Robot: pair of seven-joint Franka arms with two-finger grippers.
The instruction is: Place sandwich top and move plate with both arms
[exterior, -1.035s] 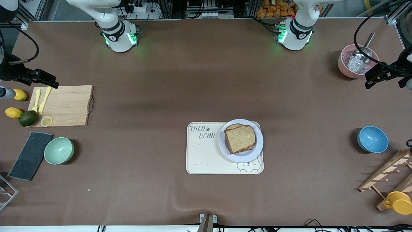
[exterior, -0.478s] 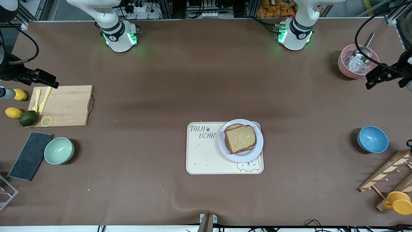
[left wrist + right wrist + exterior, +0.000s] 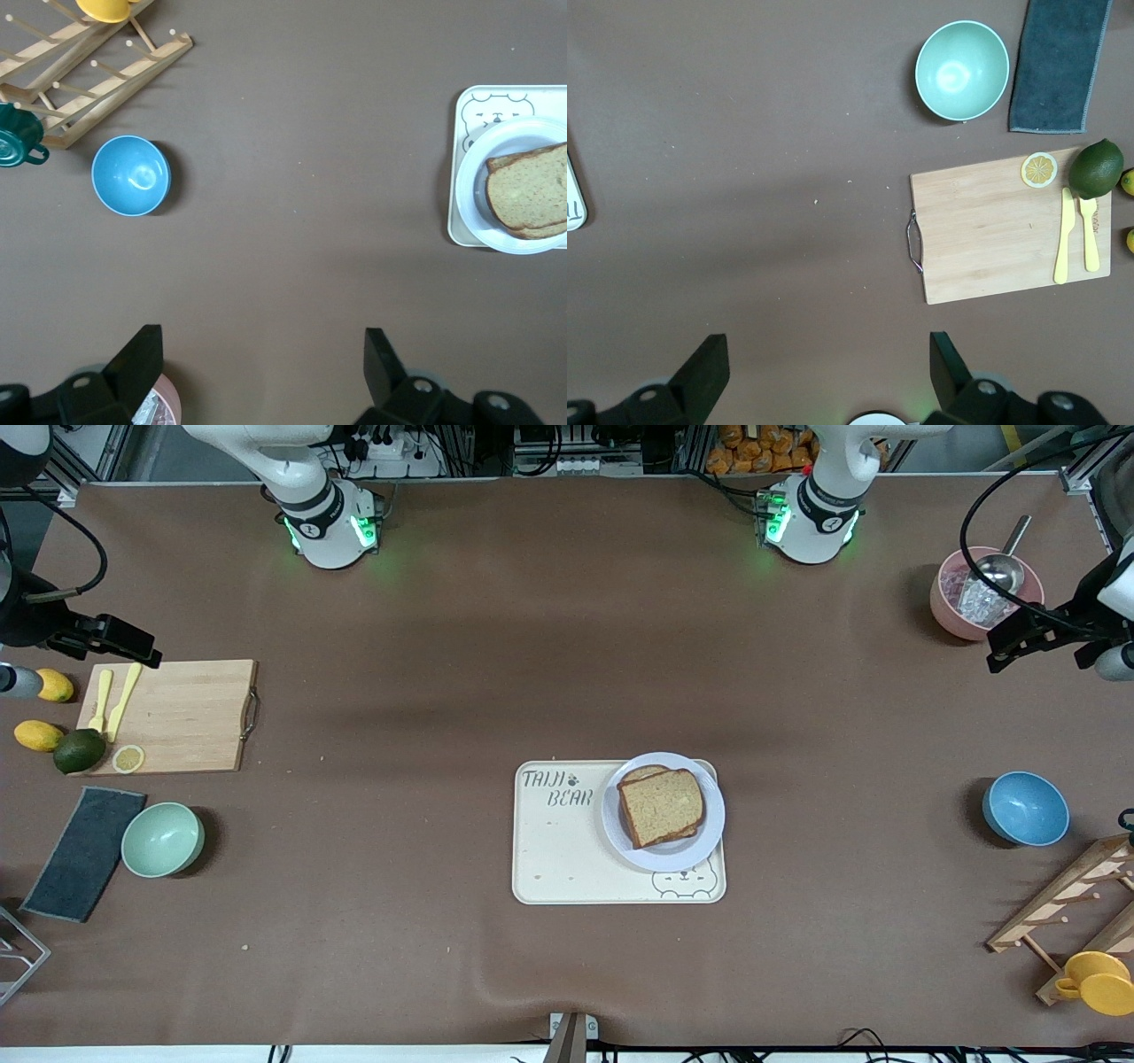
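The sandwich top [image 3: 662,806], a light-brown bread slice with a darker crust, lies on another slice on the pale round plate [image 3: 704,841]. The plate rests on the cream bear tray [image 3: 567,859], at the tray's end toward the left arm. The left wrist view shows the same bread [image 3: 532,190] and plate [image 3: 469,190]. My left gripper [image 3: 261,341] hangs open and empty over bare table beside the pink bowl [image 3: 952,611]. Open and empty too, my right gripper [image 3: 828,345] hangs over the table beside the cutting board [image 3: 1001,226].
At the right arm's end are the cutting board [image 3: 173,716] with yellow cutlery, a lime, lemons, a green bowl [image 3: 162,839] and a dark cloth [image 3: 84,853]. At the left arm's end are a blue bowl [image 3: 1025,808], a wooden rack [image 3: 1063,903] and a yellow cup [image 3: 1099,981].
The left arm's hand has shifted a little toward the middle of the table. The right arm, the plate and the bread have not moved.
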